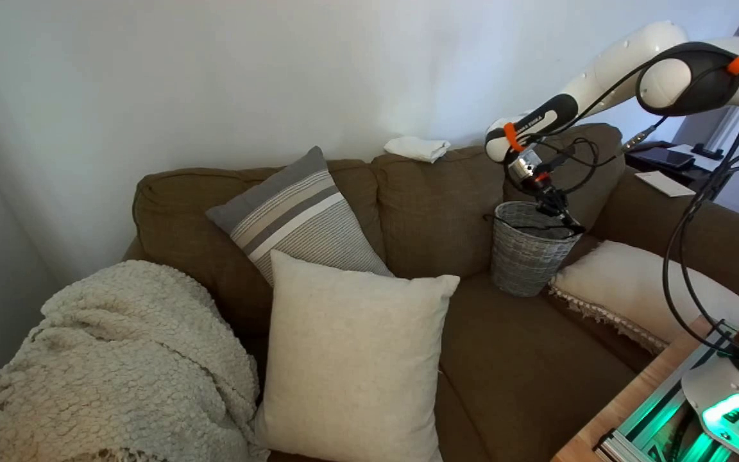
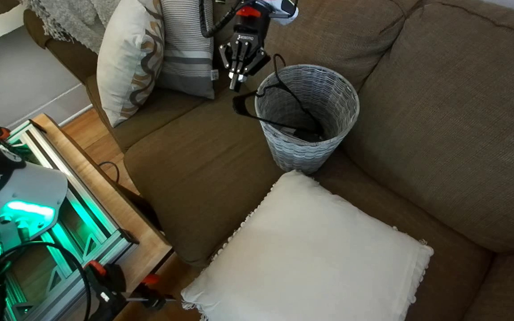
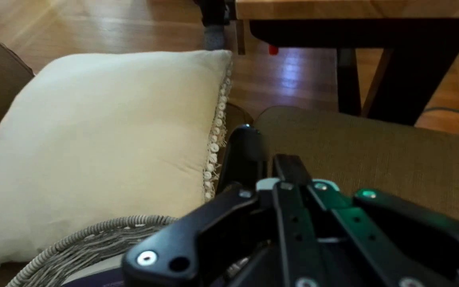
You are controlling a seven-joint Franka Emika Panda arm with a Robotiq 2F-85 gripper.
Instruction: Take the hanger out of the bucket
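Observation:
The grey woven bucket (image 1: 523, 263) stands on the sofa; it also shows in an exterior view (image 2: 299, 154), and its rim (image 3: 94, 230) is in the wrist view. The thin black hanger (image 2: 279, 84) leans in it, hook up, with one shoulder end sticking out over the rim; it also shows in an exterior view (image 1: 523, 227). My gripper (image 2: 235, 84) is shut with nothing seen between its fingertips, just above and beside that shoulder end. In the wrist view the fingertips (image 3: 291, 169) are right of a dark rounded piece, the hanger's end. Whether they touch cannot be told.
A cream tasselled pillow (image 2: 310, 254) lies beside the bucket. A striped cushion (image 1: 305, 218) and a cream cushion (image 1: 356, 359) lean on the sofa (image 1: 433, 212). A fleecy blanket (image 1: 132, 366) drapes one end. The robot's wooden table (image 2: 118, 209) stands in front.

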